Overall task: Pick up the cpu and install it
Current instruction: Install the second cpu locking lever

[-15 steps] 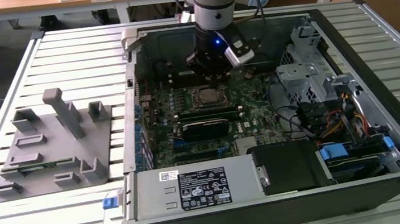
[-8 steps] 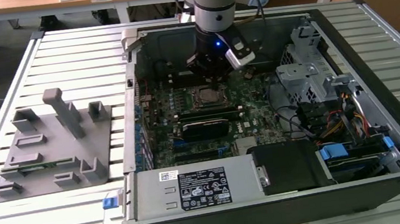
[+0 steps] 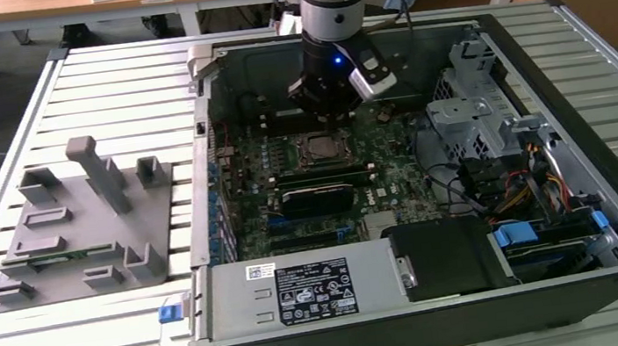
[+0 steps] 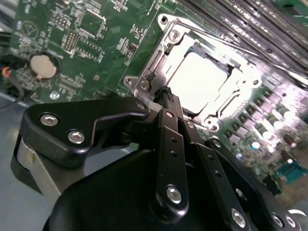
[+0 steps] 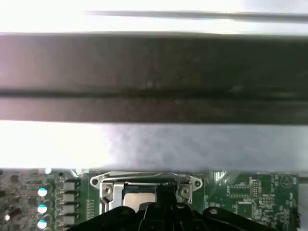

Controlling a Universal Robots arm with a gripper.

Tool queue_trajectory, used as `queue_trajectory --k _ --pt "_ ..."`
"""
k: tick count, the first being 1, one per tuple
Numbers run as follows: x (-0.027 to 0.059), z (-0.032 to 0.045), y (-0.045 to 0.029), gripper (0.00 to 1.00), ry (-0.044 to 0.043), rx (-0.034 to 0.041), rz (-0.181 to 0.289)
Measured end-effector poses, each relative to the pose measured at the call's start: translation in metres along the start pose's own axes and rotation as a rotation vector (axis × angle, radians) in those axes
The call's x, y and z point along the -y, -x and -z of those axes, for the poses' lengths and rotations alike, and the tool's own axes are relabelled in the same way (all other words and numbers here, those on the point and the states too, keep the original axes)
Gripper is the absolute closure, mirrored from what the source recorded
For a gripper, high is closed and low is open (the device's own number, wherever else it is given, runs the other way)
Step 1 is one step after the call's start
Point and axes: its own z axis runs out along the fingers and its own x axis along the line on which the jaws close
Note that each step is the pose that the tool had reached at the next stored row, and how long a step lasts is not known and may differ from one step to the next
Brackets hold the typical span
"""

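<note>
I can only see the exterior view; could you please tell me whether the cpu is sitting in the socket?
Observer: Yes. In the second wrist view the cpu lies flat inside the socket frame.
Operator: Thank you. Is the gripper holding anything?
Observer: No. The gripper is shut and empty, its tip at the socket's edge beside the cpu.
Operator: Does the other wrist camera agree?
Observer: Yes. The first wrist view shows the cpu's shiny top in the socket just beyond the tip.
</note>
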Motion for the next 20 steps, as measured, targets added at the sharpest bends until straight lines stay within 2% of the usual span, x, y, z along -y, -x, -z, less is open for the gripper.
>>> queue_trajectory --k 2,4,6,16,20 --pt "0.0 0.0069 0.0001 0.89 -0.0001 0.0 0.0" --pt "0.0003 0.0102 0.0001 0.89 0.0 0.0 0.0" --pt "0.0023 0.0104 0.0001 0.89 0.0002 0.0 0.0" --pt "0.0316 0.0095 -0.0001 0.89 0.0004 0.0001 0.0" --pt "0.0353 0.0096 -0.0003 0.89 0.0005 0.0 0.0"
